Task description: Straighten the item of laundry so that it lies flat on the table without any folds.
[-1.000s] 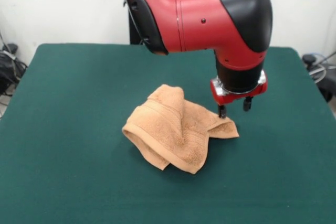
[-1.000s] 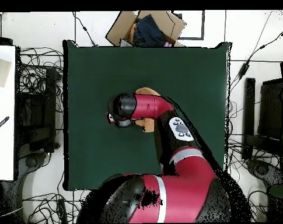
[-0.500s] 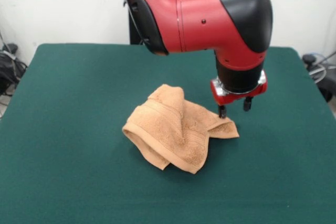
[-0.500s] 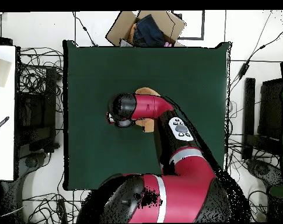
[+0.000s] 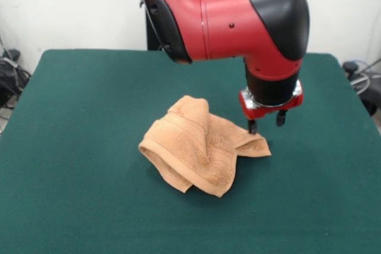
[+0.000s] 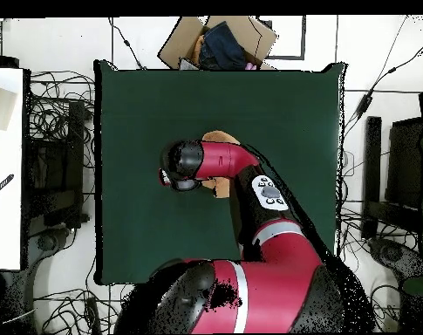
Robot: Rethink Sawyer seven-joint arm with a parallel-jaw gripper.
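The item of laundry (image 5: pixel 199 147) is a peach-orange towel lying crumpled and folded over itself near the middle of the green table (image 5: pixel 89 117). One corner sticks out flat to the right. My gripper (image 5: pixel 266 124) hangs just above that right corner, open, with nothing between its fingers. The left fingertip (image 5: pixel 252 128) is at the corner's upper edge. In the overhead view my arm covers most of the towel (image 6: pixel 220 138), and the gripper sits hidden under the wrist.
In the overhead view an open cardboard box (image 6: pixel 219 39) with dark things inside stands beyond the table's top edge. Cables lie on the floor round the table. A white surface (image 6: pixel 3 166) stands off to the left.
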